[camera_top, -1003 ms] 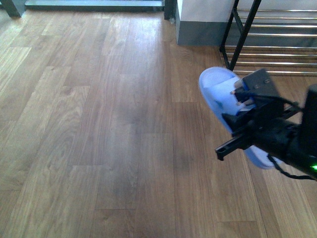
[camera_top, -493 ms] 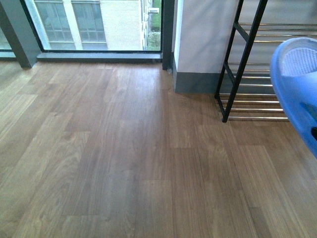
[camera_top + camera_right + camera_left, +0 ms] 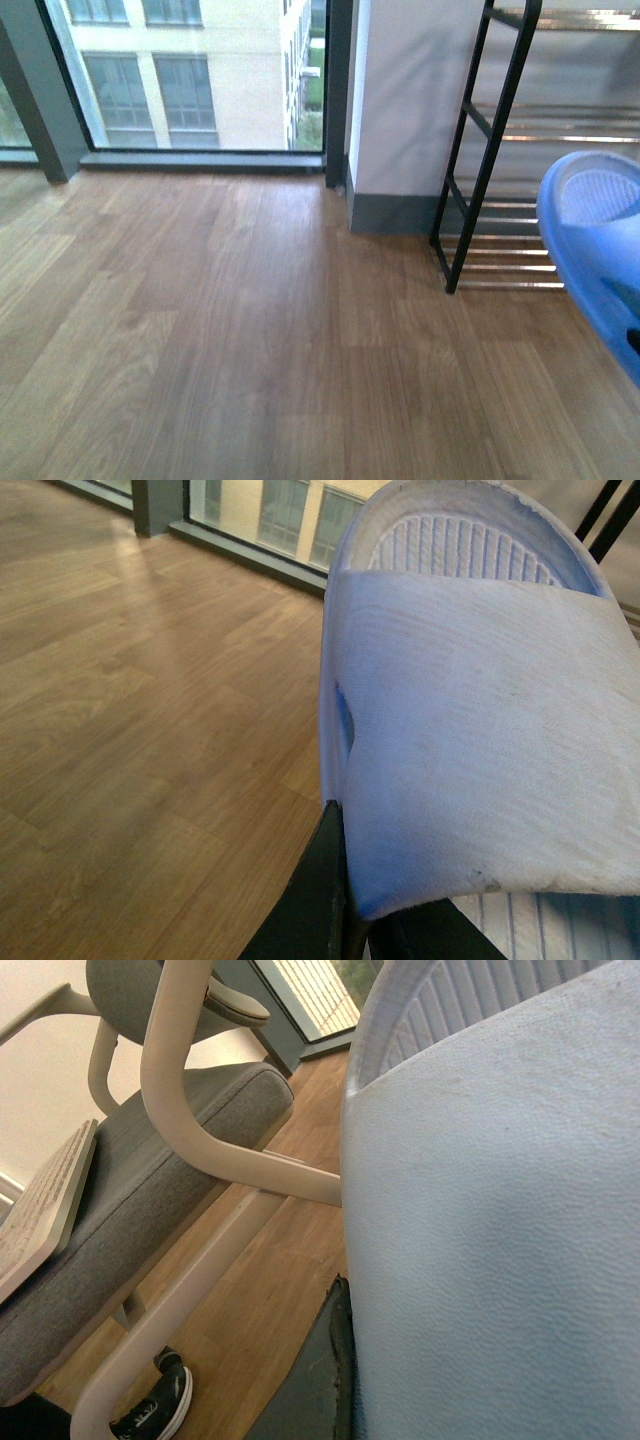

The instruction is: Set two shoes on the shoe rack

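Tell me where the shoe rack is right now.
In the front view, the shoe rack stands at the upper right beside the wall, just behind the blue slipper.

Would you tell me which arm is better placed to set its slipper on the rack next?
Right, probably: its slipper hangs by the rack; the left wrist view shows a chair, no rack.

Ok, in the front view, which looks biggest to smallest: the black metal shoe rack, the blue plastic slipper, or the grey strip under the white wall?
1. The black metal shoe rack, partly cut off.
2. The blue plastic slipper, big-looking because it is close.
3. The grey strip under the white wall.
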